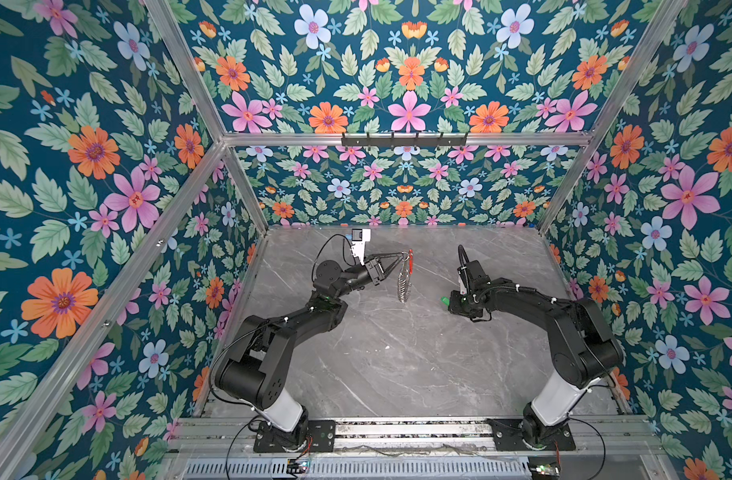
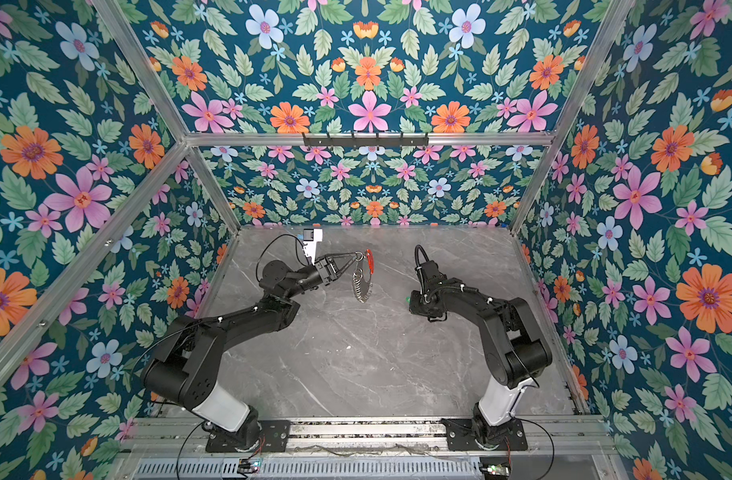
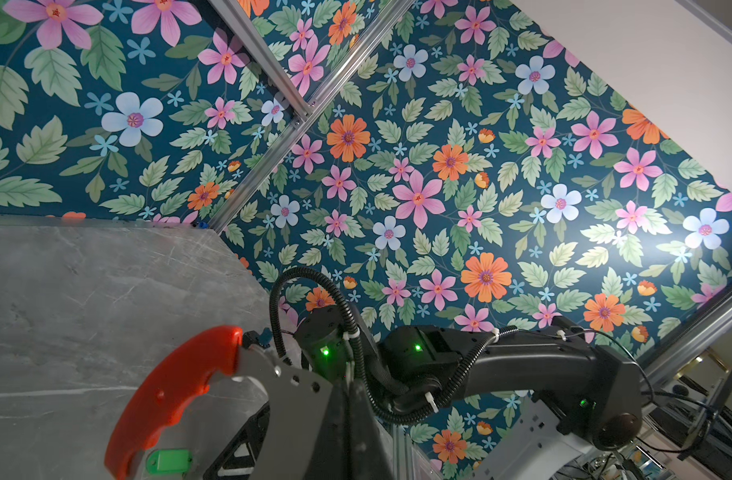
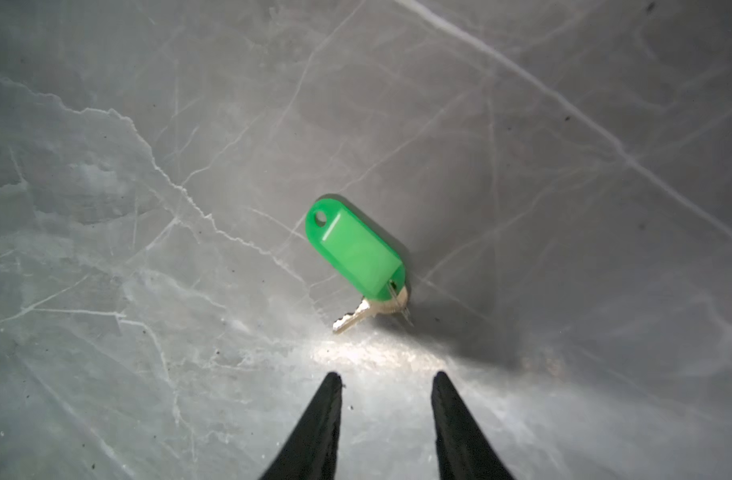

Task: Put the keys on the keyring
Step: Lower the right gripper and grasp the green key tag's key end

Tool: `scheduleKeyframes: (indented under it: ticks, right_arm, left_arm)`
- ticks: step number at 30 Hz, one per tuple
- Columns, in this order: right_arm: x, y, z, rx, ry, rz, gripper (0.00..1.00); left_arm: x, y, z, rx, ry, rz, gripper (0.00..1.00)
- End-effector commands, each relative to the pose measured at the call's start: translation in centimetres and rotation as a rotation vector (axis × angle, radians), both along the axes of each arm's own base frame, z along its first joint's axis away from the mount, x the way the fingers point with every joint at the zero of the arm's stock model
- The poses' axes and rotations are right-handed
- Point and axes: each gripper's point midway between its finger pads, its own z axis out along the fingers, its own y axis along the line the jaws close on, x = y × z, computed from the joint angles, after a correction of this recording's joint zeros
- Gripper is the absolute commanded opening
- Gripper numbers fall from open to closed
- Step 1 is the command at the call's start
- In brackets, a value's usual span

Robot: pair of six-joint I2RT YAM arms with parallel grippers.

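Pinching keyring in left hand, right hand part-open, empty

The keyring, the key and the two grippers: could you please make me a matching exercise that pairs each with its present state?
Things
1. keyring
2. key
3. left gripper
4. right gripper

States
A. lying on the table, untouched
B. open, holding nothing
C. hanging in the air, off the table
D. shut on the keyring's upper end

Pairs: 1-C, 2-A, 3-D, 4-B
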Motion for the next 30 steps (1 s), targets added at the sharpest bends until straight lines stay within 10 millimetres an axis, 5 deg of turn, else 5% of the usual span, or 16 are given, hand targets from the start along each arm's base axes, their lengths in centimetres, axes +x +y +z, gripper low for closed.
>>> scheduleKeyframes:
  ticks: [1,30]
  right_arm:
    - [0.3,-0.1,-0.2,-0.026,0.012,0.018,0.36]
    - [1.7,-0.5,-1.4,-0.071,-0.009,0.078,0.22]
  left_arm:
    - [-0.5,0.2,1.3,-0.021,-0.057,0.002,0.0]
    - [-0.4,-0.4,1.2,-0.019,-0.051,-0.007,0.0]
